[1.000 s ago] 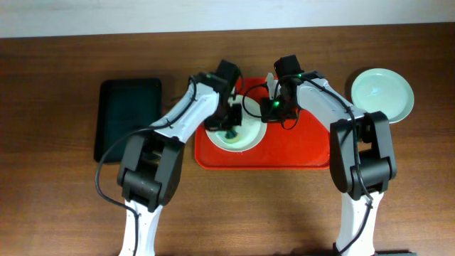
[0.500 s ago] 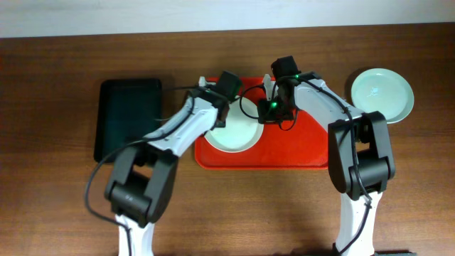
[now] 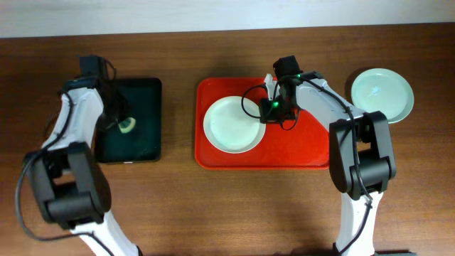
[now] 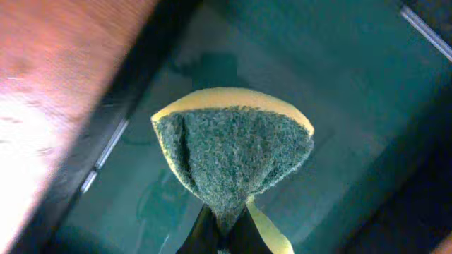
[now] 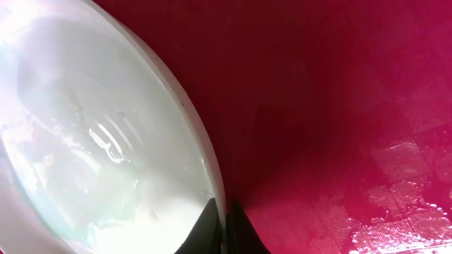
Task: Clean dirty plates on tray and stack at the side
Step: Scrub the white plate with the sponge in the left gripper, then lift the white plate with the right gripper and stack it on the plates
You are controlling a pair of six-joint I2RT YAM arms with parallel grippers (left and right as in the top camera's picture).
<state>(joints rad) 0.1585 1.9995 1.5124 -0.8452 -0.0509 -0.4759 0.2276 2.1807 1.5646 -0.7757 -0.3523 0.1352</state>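
Note:
A white plate point(image 3: 232, 124) lies on the left half of the red tray point(image 3: 306, 149). My right gripper point(image 3: 270, 108) is shut on this plate's right rim; in the right wrist view the rim point(image 5: 205, 169) runs between the dark fingers point(image 5: 224, 229). A pale mint green plate point(image 3: 382, 95) sits on the table at the far right, off the tray. My left gripper point(image 3: 122, 122) is shut on a green and yellow sponge point(image 4: 233, 159) and holds it over the black tray point(image 3: 130, 117). No light blue plate is in view.
The black tray point(image 4: 339, 106) stands left of the red tray, with a strip of brown table between them. The red tray's surface point(image 5: 395, 169) shows wet patches. A pale wall edge runs along the back of the table.
My left arm has swung left with the sponge, from the white plate on the red tray to above the black tray. My right gripper has stayed on the plate's rim.

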